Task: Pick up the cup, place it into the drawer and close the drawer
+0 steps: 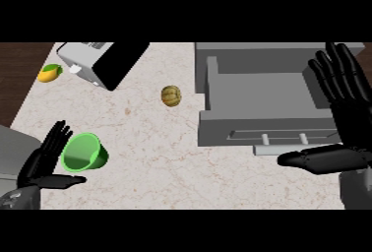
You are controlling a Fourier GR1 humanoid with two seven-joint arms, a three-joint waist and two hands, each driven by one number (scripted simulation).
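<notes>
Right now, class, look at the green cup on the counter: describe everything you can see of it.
The green cup is bright green with a smooth, plastic-looking surface and a darker outer wall. It is tilted, its round open mouth facing up and to the left, so its paler inside shows. It looks empty. It sits on the speckled counter at the lower left, right beside the left robot hand, whose straight fingers stand along its left side; whether they touch is unclear.

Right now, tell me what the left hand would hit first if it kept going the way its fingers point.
Probably nothing nearby: the left hand points up-counter, passing just left of the green cup; farther on stands the toaster, though depth is unclear.
</notes>
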